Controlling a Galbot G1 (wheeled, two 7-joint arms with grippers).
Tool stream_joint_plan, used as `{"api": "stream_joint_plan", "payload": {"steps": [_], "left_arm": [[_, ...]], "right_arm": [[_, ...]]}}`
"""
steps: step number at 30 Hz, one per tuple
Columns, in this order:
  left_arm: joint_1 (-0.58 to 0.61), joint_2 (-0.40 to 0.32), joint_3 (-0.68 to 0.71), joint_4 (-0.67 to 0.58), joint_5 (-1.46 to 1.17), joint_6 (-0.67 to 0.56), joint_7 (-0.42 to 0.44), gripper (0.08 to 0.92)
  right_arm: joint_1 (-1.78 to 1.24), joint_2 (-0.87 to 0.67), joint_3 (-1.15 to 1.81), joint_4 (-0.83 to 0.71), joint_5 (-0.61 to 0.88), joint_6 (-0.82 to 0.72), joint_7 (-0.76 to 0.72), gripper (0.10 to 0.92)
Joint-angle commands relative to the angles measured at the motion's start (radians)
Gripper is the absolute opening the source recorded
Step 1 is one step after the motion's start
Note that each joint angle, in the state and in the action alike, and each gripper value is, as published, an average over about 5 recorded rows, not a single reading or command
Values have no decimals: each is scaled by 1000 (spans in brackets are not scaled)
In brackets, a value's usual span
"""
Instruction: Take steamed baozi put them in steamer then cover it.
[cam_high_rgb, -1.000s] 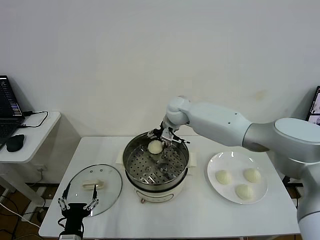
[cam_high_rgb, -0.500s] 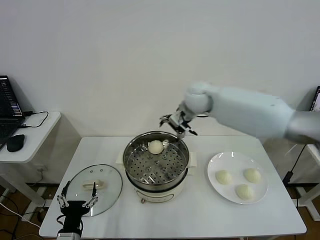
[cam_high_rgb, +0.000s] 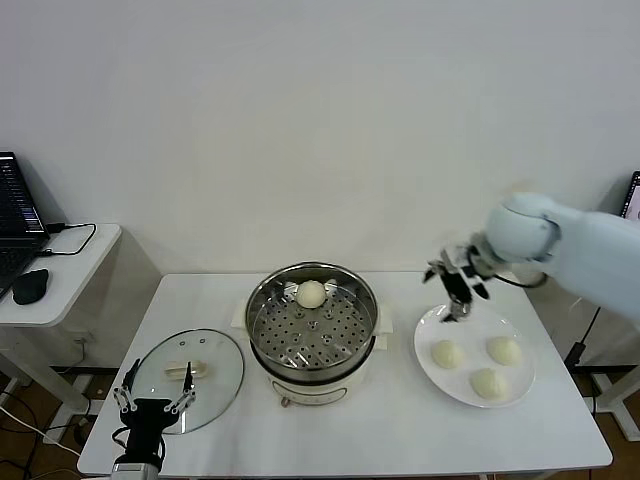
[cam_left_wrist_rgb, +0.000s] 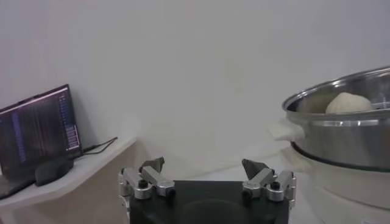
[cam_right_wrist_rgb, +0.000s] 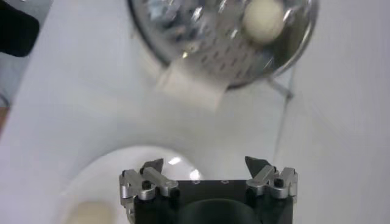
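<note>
The shiny steamer (cam_high_rgb: 312, 322) stands mid-table on its cream base, with one cream-white baozi (cam_high_rgb: 312, 293) at the back of its perforated floor. That baozi also shows in the right wrist view (cam_right_wrist_rgb: 263, 19) and the left wrist view (cam_left_wrist_rgb: 348, 103). Three more baozi (cam_high_rgb: 447, 353) lie on a white plate (cam_high_rgb: 432, 330) at the right. My right gripper (cam_high_rgb: 452, 285) is open and empty, in the air above the plate's far-left edge. The glass cover (cam_high_rgb: 190, 378) lies flat at the front left. My left gripper (cam_high_rgb: 153, 407) is open and empty at the cover's near edge.
A side table (cam_high_rgb: 70, 262) with a laptop (cam_high_rgb: 18, 220) and a mouse (cam_high_rgb: 30, 286) stands at the far left. A white wall runs behind the table. Cream handles stick out at the steamer's sides.
My right gripper has left the steamer, where the baozi stays, and swung right to above the plate's far-left edge. The left gripper has barely moved.
</note>
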Motion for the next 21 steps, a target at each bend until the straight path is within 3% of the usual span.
{"api": "stream_joint_plan", "payload": {"steps": [1,10,21], "left_arm": [[0,1,-1,2,-1,0,0,823],[-3,-9,-1,6,5,3,2,823],[5,-10,-14,4,5,2,3,823]], "right_arm": [[-186,-134,105,42,-68,-36,-6,823],[-417,-40,287,-90,-199,-2,4,823],[-512,79,356,-237,-245,19,6,823]]}}
